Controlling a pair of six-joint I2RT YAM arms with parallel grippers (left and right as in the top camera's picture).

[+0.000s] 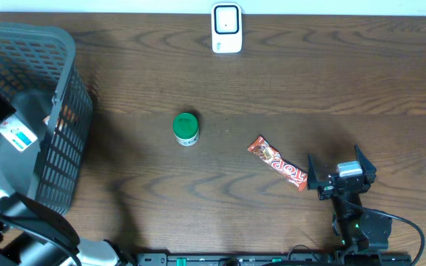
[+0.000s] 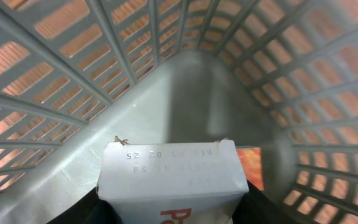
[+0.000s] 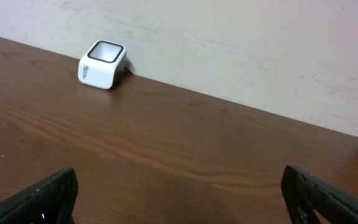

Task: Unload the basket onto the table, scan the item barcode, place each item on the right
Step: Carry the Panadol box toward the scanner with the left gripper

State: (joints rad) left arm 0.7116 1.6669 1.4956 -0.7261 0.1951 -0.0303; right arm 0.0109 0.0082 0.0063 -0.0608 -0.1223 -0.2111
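1. At the left edge of the brown wooden worktop [image 1: 309,81], seen from overhead, stands a grey plastic lattice basket [image 1: 65,44]. The left tool [image 1: 4,122] reaches down into it, closed on a small white carton with a blue stripe [image 1: 17,136].
2. Against the far edge, near its middle, sits a white box-shaped scanner with a dark window [image 1: 226,28].
3. Near the worktop's centre stands a small jar with a green lid [image 1: 186,128]. Toward the near right corner a red candy bar in its wrapper [image 1: 278,162] lies slanted. The right tool [image 1: 338,170] sits just beside its near end, jaws wide and holding nothing.
4. From the left wrist, the carton [image 2: 173,180] fills the bottom centre, gripped between the dark fingers [image 2: 82,213] of the left tool. Faint printed digits show on its upper face. The basket walls [image 2: 73,74] rise all around it; whether the carton touches the basket floor cannot be told.
5. From the right wrist, the right tool [image 3: 179,205] is spread wide with nothing between its fingers. The scanner [image 3: 102,64] stands at the far edge against a pale wall, well apart from the tool across the worktop [image 3: 166,143].
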